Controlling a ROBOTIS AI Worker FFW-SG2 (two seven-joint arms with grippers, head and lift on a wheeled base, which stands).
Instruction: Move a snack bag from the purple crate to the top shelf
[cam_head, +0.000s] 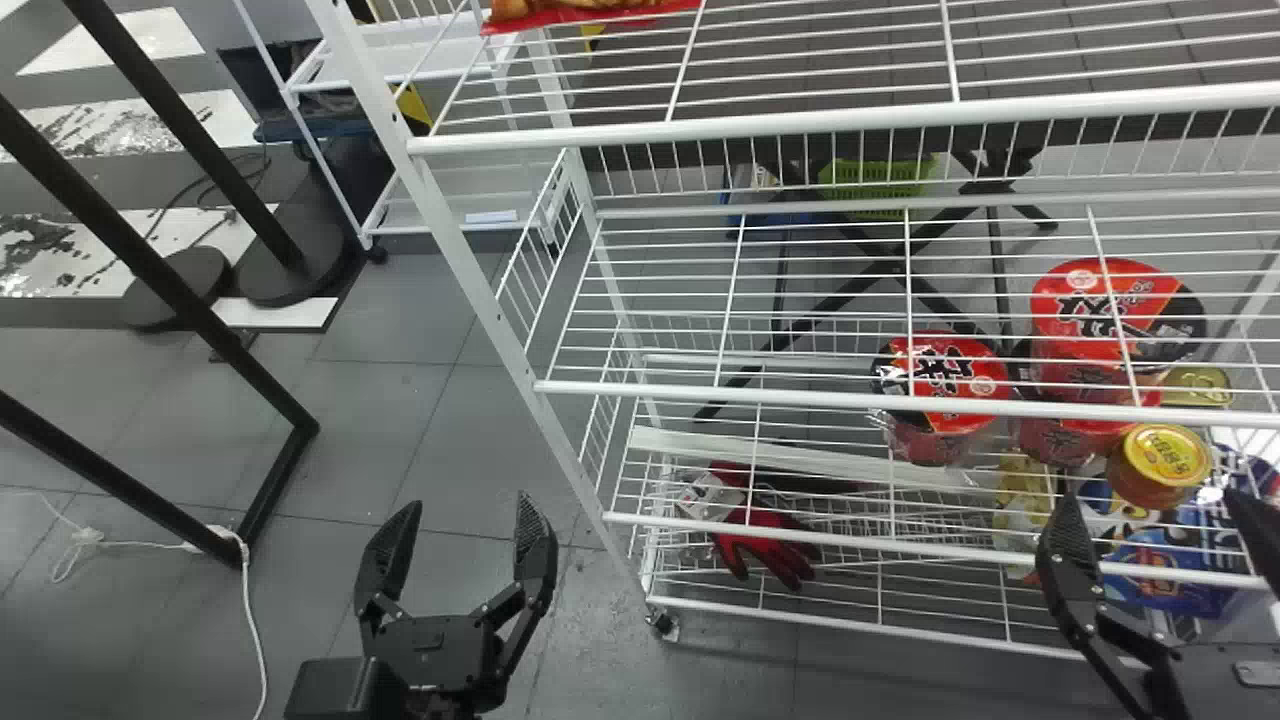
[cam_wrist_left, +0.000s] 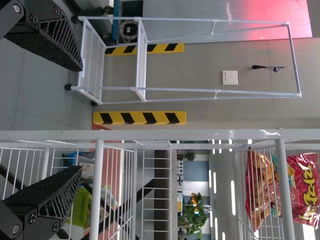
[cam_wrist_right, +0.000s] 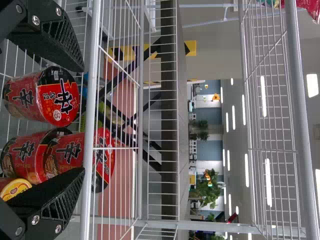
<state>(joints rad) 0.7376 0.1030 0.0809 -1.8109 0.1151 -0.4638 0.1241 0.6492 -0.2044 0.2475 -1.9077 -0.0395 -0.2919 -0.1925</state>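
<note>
Low on the left in the head view, my left gripper (cam_head: 466, 508) stands open with bare space between its fingers, left of the white rack. My right gripper (cam_head: 1150, 498) is open before the rack's lower right part. A red snack bag (cam_head: 590, 6) lies on the top shelf (cam_head: 800, 128), at the upper edge of the head view. Seen from the left wrist, my left gripper (cam_wrist_left: 81, 119) is apart from the shelf bars, and red snack bags (cam_wrist_left: 306, 192) rest on the high shelf. In the right wrist view, my right gripper (cam_wrist_right: 83, 120) holds nothing.
Red noodle cups (cam_head: 945, 385) and a yellow-lidded jar (cam_head: 1160, 465) stand on lower shelves near my right gripper. Red gloves (cam_head: 765, 540) lie low in the rack. A black metal frame (cam_head: 170, 290) and a white cable (cam_head: 250, 600) are at the left.
</note>
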